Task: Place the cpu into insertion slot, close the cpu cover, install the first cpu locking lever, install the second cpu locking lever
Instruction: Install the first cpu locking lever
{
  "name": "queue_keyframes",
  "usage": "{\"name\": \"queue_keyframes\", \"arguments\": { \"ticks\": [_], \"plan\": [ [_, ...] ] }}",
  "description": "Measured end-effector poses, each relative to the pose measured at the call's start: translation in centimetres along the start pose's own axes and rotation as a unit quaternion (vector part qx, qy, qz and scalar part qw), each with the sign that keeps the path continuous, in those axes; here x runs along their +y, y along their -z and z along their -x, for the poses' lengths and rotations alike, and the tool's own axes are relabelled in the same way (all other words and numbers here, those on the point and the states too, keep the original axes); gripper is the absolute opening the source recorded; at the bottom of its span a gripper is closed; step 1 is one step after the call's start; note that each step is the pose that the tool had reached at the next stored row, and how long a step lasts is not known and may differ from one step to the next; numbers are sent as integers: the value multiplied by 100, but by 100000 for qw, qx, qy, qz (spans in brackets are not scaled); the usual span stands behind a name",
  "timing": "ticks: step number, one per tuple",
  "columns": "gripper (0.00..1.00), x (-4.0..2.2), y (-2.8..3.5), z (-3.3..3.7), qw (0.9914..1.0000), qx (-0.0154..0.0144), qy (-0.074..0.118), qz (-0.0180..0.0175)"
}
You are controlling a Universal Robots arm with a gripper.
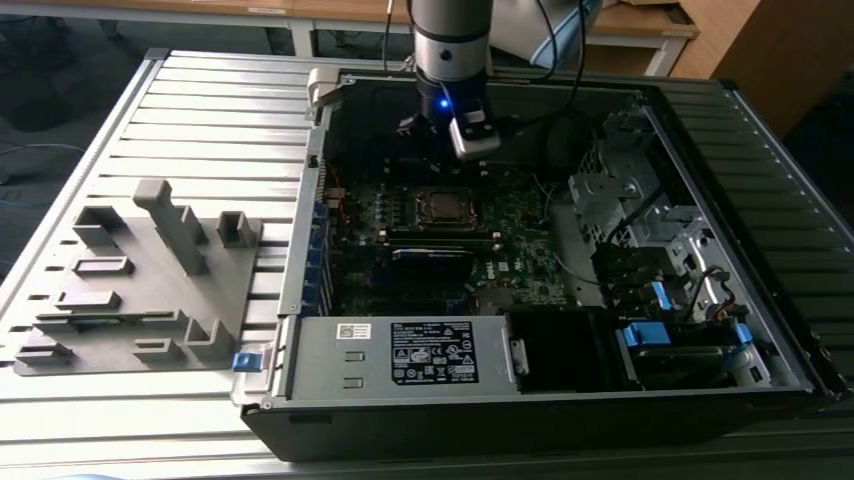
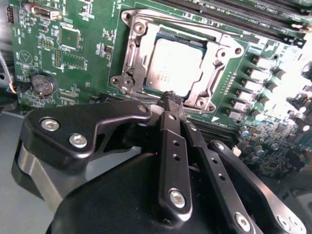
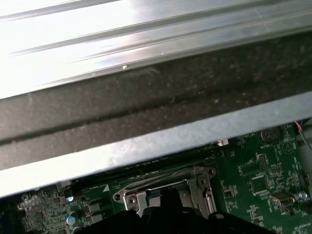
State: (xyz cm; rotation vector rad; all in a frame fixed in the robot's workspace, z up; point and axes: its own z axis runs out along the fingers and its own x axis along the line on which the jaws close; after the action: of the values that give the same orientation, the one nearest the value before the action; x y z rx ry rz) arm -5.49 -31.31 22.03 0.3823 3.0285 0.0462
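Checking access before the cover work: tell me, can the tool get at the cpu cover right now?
Probably yes. The tool hangs just beside the cpu cover, which lies closed around the cpu, with nothing visible between them.

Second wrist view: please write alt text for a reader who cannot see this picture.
A silver-grey cpu sits in the insertion slot on a green motherboard, framed by the metal cpu cover. The black gripper hangs just beside the socket, its fingers together and holding nothing.
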Motion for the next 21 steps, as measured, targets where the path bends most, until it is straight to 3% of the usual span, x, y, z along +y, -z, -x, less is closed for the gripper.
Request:
{"name": "queue_keyframes", "arguments": {
  "ticks": [6, 11, 21],
  "plan": [
    [11, 3, -24, 12, 99964, 366, 2646, -12],
    [11, 4, -36, 17, 99884, 656, 4740, -446],
    [11, 7, 31, 29, 99879, 813, 4818, -515]
  ]
}}
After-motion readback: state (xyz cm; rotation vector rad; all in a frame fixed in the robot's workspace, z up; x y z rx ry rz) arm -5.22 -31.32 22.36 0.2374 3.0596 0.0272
